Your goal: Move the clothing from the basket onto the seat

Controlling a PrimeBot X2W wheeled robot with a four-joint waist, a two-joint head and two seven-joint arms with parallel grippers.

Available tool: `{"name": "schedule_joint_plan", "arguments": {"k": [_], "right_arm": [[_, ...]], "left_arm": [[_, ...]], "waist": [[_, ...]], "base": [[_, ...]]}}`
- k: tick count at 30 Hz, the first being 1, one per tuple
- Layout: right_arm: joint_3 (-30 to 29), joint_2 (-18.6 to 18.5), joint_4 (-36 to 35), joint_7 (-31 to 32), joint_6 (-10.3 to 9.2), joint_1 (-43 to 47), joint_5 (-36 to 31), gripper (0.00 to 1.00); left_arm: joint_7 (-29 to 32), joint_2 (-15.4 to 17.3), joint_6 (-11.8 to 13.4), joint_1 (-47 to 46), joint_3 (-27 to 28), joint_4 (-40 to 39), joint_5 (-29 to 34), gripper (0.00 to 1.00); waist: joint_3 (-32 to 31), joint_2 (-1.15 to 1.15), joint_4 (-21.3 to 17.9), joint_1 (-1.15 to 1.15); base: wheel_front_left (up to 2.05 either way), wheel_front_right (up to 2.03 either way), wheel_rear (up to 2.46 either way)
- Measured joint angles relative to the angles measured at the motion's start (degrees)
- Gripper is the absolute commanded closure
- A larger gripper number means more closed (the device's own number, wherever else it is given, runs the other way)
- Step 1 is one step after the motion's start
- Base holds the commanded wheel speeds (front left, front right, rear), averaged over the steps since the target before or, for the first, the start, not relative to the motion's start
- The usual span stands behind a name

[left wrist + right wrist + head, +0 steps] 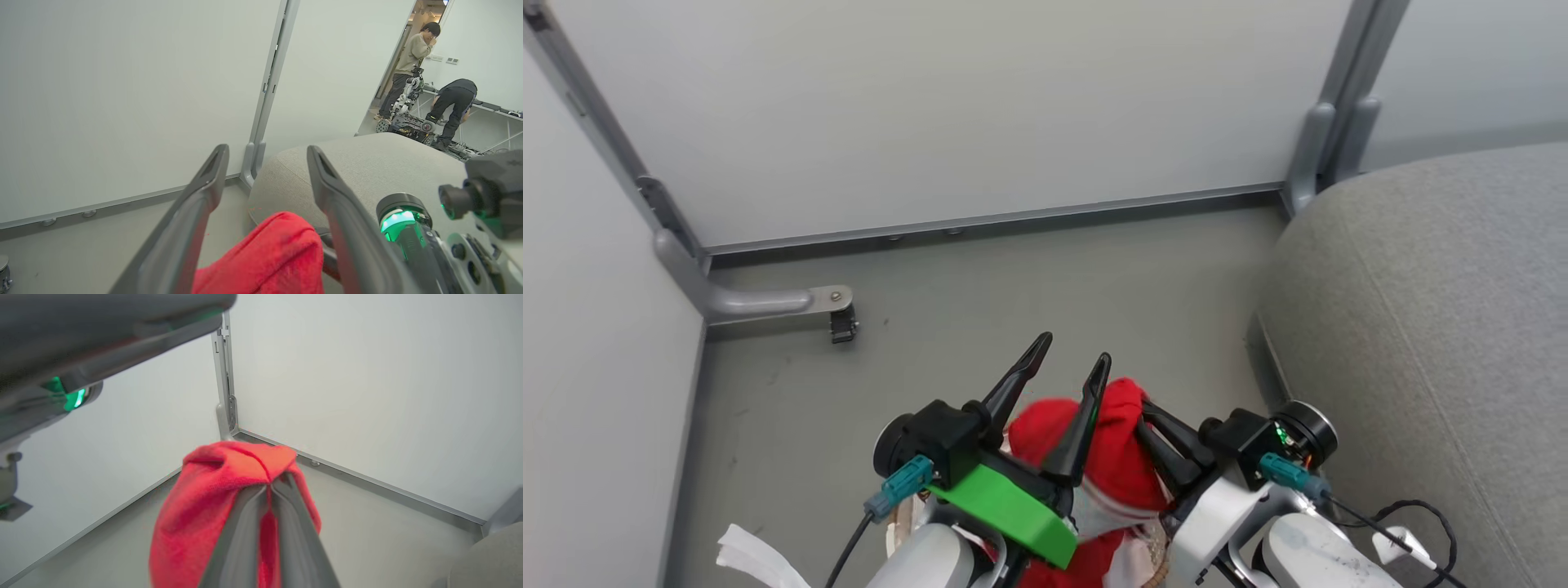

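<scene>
A bright red piece of clothing (pixel 1119 457) with white trim hangs between my two grippers, above the floor. My right gripper (pixel 1147 412) is shut on it; in the right wrist view its fingers (pixel 249 522) pinch a fold at the top of the clothing (pixel 196 510). My left gripper (pixel 1074 351) stands open, its fingers spread to either side of the clothing (pixel 269 257) without gripping it. The grey seat (pixel 1421 327) lies to the right, close by. A sliver of the basket's brown rim (pixel 900 521) shows under my left arm and another by my right gripper; most of the basket is hidden.
White partition walls (pixel 931 114) with grey posts box in the grey floor ahead and to the left. A bracket foot (pixel 837 314) sticks out from the left wall. White lining (pixel 752 559) peeks in at the bottom left. Two people (pixel 412 53) stand far off beyond the seat (pixel 367 171).
</scene>
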Motion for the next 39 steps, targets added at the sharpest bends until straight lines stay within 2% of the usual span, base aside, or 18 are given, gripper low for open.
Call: {"name": "schedule_joint_plan", "arguments": {"k": [6,26,31,39], "right_arm": [[-1.8,-0.2,-0.8,0.0,-0.01,0.9,0.0,1.00],[-8.5,0.7,-2.9,0.0,0.00,3.0,0.5,1.00],[-12.7,0.9,-3.8,0.0,-0.01,3.7,0.3,1.00],[-16.8,0.8,-5.4,0.0,-0.01,1.1,-0.7,1.00]], "left_arm": [[0.0,0.0,0.0,0.2,0.2,0.2,0.3,0.00],[0.0,-0.1,0.0,-1.1,-0.1,2.0,1.9,0.00],[0.0,-0.1,0.0,-2.3,-1.1,2.3,1.9,0.00],[0.0,0.5,0.0,-4.1,-2.5,3.3,2.0,0.00]], "waist": [[0.5,0.00,-4.4,0.00],[3.8,0.00,-22.8,0.00],[5.3,0.00,-25.1,0.00],[8.7,0.00,-26.2,0.00]], "base": [[0.00,0.00,0.00],[0.00,0.00,0.00],[0.00,0.00,0.00],[0.00,0.00,0.00]]}}
